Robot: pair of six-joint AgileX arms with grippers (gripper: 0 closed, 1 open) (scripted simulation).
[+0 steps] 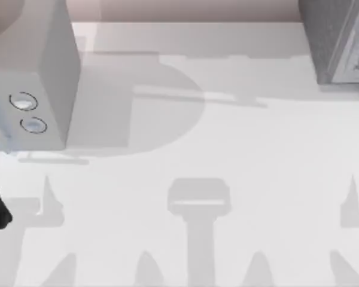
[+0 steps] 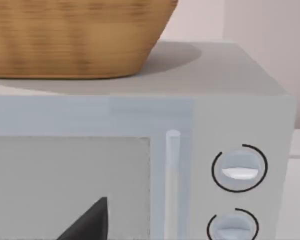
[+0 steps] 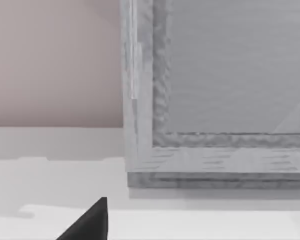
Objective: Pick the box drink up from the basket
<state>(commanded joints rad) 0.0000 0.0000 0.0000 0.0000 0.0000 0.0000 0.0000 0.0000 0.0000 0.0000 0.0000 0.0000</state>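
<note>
Wicker basket atop microwave, contents hidden.

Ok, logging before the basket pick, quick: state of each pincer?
Left pincer: cannot be told, facing the microwave.
Right pincer: cannot be told.

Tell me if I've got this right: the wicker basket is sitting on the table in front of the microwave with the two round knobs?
Not quite. The left wrist view shows the wicker basket sitting on top of the microwave, not on the table in front of it. The two round knobs are indeed on the microwave's front.
</note>
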